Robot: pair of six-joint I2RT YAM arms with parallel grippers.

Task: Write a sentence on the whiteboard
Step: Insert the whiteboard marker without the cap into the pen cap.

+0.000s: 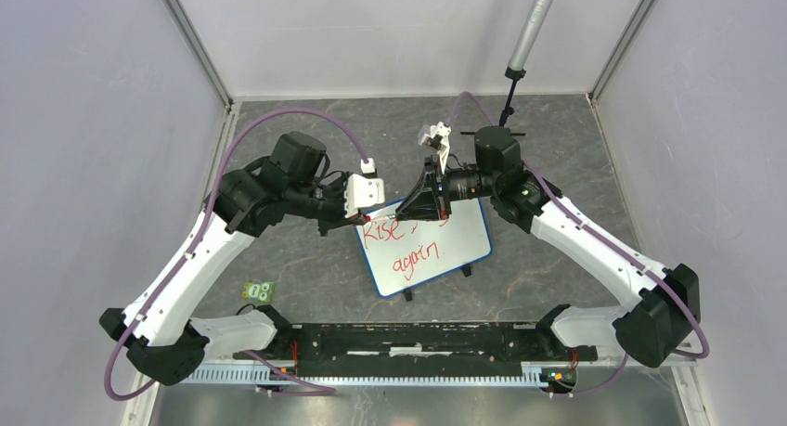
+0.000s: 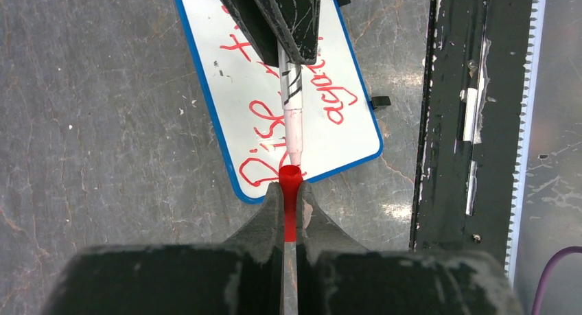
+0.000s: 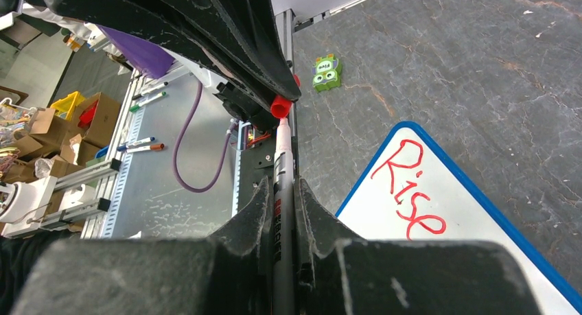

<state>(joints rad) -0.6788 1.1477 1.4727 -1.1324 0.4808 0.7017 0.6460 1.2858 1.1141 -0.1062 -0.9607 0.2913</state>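
The whiteboard (image 1: pixel 455 238) stands on the table between both arms, blue-rimmed, with the red sentence (image 1: pixel 408 262) in two lines; "Rise" (image 3: pixel 412 188) and "again" (image 2: pixel 336 99) read clearly. My left gripper (image 2: pixel 291 188) is shut on a red marker cap (image 2: pixel 291 208). My right gripper (image 3: pixel 281 184) is shut on the grey marker (image 3: pixel 282 160). The marker's pale tip (image 2: pixel 295 147) meets the cap's open mouth, above the whiteboard's (image 2: pixel 329 150) left corner. In the right wrist view the cap (image 3: pixel 279 108) sits at the marker's far end.
A small green tile with a cartoon face (image 1: pixel 260 290) lies on the table left of the board, also seen in the right wrist view (image 3: pixel 327 73). A grey pole on a black stand (image 1: pixel 525 38) rises at the back. A black rail (image 1: pixel 418 341) runs along the near edge.
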